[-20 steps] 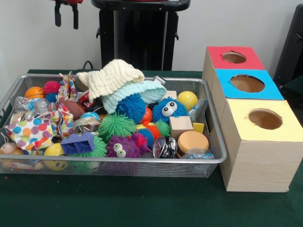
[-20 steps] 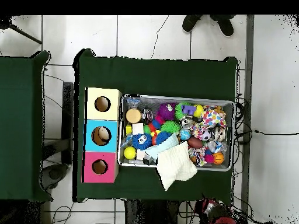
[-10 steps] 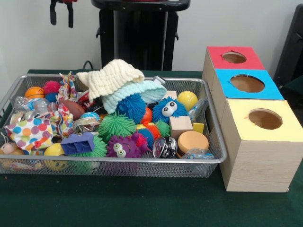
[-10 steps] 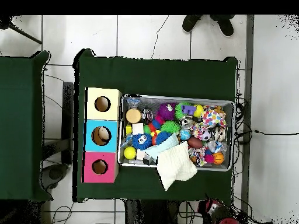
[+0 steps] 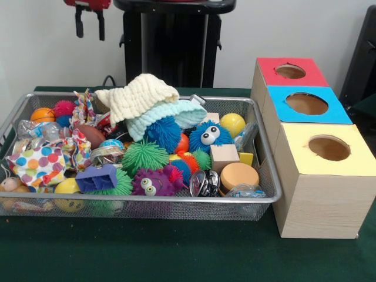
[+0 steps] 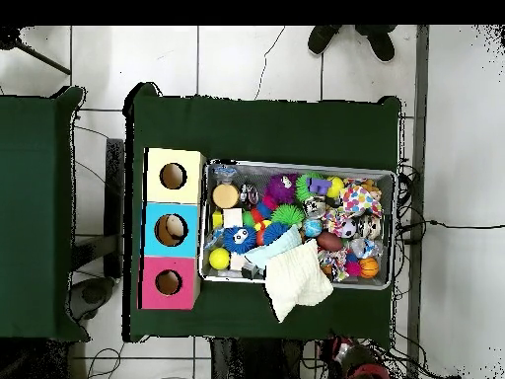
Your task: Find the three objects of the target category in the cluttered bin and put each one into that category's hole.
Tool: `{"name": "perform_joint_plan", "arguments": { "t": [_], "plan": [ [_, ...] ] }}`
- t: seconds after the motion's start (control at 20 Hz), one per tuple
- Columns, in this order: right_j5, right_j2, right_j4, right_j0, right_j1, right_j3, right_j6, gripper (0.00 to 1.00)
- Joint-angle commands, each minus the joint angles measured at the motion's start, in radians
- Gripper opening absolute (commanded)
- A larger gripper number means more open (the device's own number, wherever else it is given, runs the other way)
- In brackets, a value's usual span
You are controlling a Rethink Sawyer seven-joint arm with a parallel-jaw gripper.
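On the green-covered table [image 5: 176,258], largest to smallest:
Bin: wire-mesh bin [image 5: 261,170] fills the table's middle, heaped with toys, beside the three boxes.
Boxes: yellow-topped box [image 5: 326,176], blue-topped box [image 5: 305,104] and red-topped box [image 5: 289,71] stand in a touching row along the bin's short side, each with one round hole on top.
Cloths: cream knitted cloth [image 5: 138,94] lies over a pale blue cloth [image 5: 170,114] at the bin's far rim, spilling over that edge in the overhead view.
Toys: blue fuzzy ball with eyes [image 5: 209,136], green spiky ball [image 5: 144,155], purple spiky creature [image 5: 151,182], wooden cube [image 5: 224,156], yellow ball [image 5: 232,124], small basketball [image 5: 42,114].
Gripper: gripper [image 5: 89,24] hangs beyond the table's far edge, past the bin's far corner, fingers parted, empty.
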Motion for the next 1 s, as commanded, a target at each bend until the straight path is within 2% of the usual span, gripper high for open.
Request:
{"name": "perform_joint_plan", "arguments": {
  "t": [0.05,0.2,0.6,1.0],
  "plan": [
    [-0.122,-0.132,-0.099,0.085,0.249,-0.185,0.116,1.00],
    [-0.147,-0.148,-0.105,0.092,0.280,-0.204,0.111,1.00],
    [-0.139,-0.121,-0.094,0.061,0.298,-0.213,0.084,1.00],
    [-0.116,-0.088,-0.095,0.023,0.293,-0.206,0.061,1.00]
  ]
}}
